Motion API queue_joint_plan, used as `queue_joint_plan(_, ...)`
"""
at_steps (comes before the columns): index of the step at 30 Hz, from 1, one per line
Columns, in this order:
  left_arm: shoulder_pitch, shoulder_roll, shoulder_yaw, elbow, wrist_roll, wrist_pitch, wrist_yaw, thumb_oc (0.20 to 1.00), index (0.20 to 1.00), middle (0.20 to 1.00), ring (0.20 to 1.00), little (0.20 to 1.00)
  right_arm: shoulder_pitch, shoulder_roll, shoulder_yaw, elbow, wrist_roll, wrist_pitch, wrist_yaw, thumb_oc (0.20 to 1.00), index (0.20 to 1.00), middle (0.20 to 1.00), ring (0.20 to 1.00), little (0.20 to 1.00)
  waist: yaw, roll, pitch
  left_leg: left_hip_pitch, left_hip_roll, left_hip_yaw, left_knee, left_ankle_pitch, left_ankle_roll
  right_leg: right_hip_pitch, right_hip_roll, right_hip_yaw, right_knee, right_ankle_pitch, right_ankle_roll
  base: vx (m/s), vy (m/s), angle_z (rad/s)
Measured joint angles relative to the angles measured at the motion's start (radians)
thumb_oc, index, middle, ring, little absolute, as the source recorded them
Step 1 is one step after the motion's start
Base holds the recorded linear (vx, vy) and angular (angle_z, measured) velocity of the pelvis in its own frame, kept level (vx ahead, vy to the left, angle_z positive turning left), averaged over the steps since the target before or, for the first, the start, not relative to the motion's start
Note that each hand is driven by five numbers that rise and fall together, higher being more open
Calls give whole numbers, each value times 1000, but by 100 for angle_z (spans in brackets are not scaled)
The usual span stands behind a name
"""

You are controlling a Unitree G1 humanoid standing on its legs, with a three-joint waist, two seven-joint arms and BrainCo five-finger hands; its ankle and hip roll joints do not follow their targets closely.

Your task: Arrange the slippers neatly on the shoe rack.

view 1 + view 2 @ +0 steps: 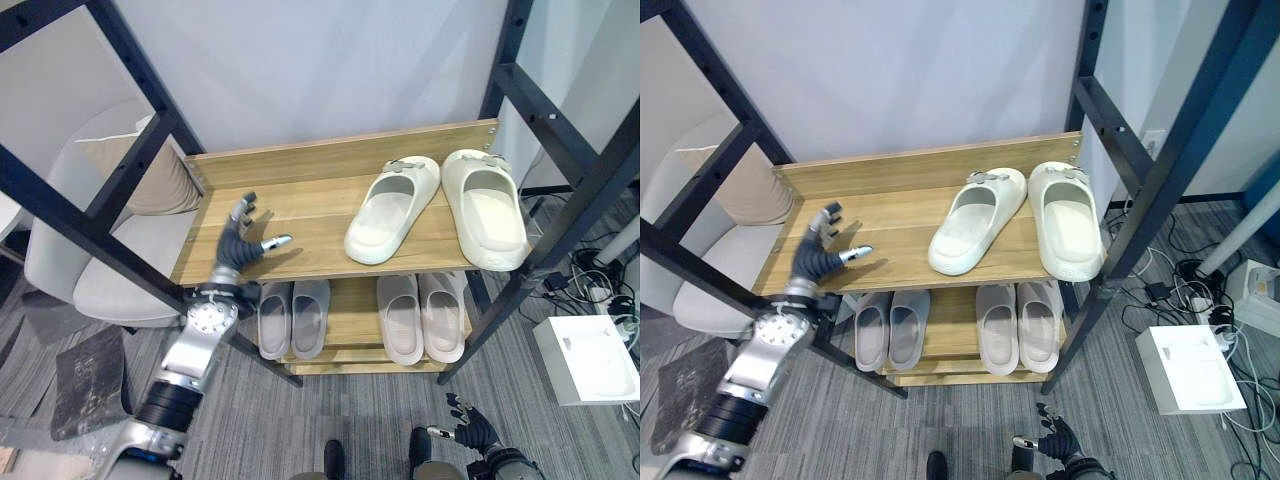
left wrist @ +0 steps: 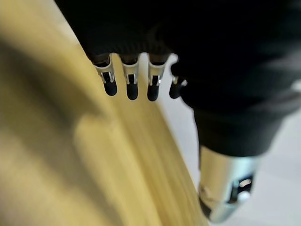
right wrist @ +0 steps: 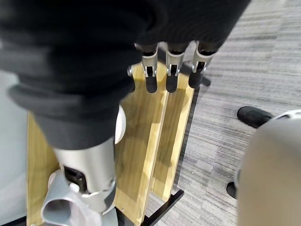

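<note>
With the left robot hand (image 1: pixel 240 243) spread empty above the wooden top shelf (image 1: pixel 300 215), it should straighten the angled cream rubber slipper (image 1: pixel 392 208) beside its mate (image 1: pixel 485 207).

The left arm (image 1: pixel 200 340) is silver-grey metal with a round screwed wrist joint and a black ribbed band lower down. The left hand (image 1: pixel 240 243) wears a dark ribbed cover; silver fingers (image 2: pixel 130 80) end in dark tips. The right hand (image 1: pixel 470 425) looks alike.
</note>
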Motion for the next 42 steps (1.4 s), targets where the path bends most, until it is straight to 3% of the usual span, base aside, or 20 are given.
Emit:
queue_joint_plan(7,-28,-35,-103,-43,-190,-2,-67,1000,1000,1000,1000,1000,-24,-7,12,33,2,21,2,1000,1000,1000,1000,1000,-10,1,-1,3,1,0,0,1,0,2,1,0,0,0,0,0,0,0)
queue_joint_plan(21,-164,-142,-302,-32,-240,40,-79,1000,1000,1000,1000,1000,-74,4,81,33,3,35,-3,1000,1000,1000,1000,1000,-40,7,-13,4,1,5,0,3,2,1,1,4,0,0,0,0,0,0)
queue_joint_plan(31,-194,-209,-307,14,-286,41,-28,1000,1000,1000,1000,1000,-73,6,90,34,12,40,-14,1000,1000,1000,1000,1000,-46,11,-24,2,0,6,0,3,2,-2,0,6,0,2,0,0,0,0)
queue_joint_plan(40,-196,-203,-306,16,-311,41,-8,1000,1000,1000,1000,1000,-76,10,111,35,12,40,-33,1000,1000,1000,1000,1000,-45,9,-28,2,0,5,0,3,2,-2,1,5,0,3,0,0,0,0)
queue_joint_plan(42,-176,-197,-260,28,-304,36,-1,1000,1000,1000,1000,1000,-82,10,113,35,13,40,-34,1000,1000,1000,1000,1000,-40,12,-35,4,0,5,0,3,2,-1,1,2,0,3,-1,-2,-11,-4)
